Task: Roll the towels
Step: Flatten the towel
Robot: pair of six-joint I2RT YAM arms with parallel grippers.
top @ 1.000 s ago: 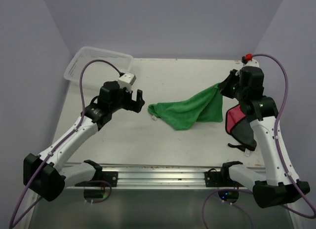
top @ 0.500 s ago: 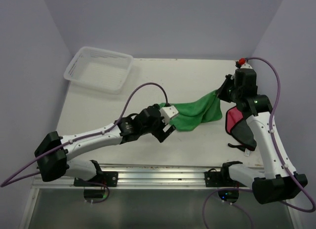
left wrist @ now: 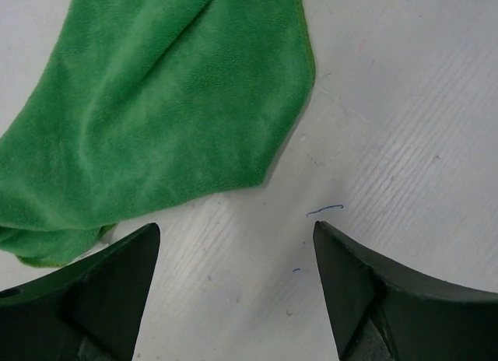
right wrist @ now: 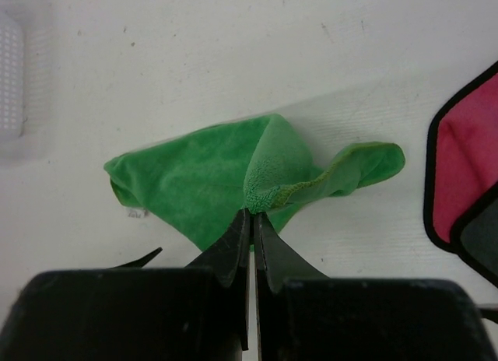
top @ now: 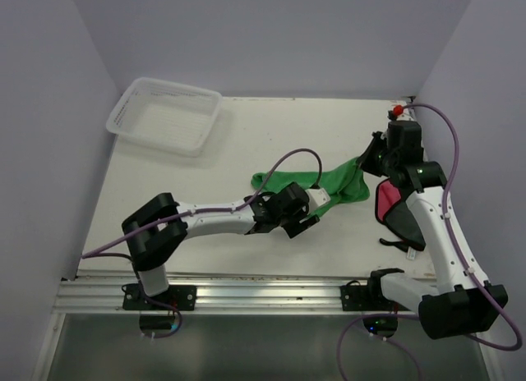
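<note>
One white mesh basket [top: 164, 114] is sitting at the far left corner of the table [top: 271, 126]. The left gripper [left wrist: 235, 227], fingers spread wide, is reaching further right than half a second ago, hovering just beside the near edge of the green towel [left wrist: 171, 104] and hiding its middle from above. The right gripper [right wrist: 250, 215] is still pinching that towel's raised corner. The second of the two towels, the red towel [top: 386, 199], is lying partly covered by the right arm.

A robot lab cell: white table [top: 296, 130] boxed by bare lilac walls [top: 271, 44]; metal mounting rail [top: 263, 297].
</note>
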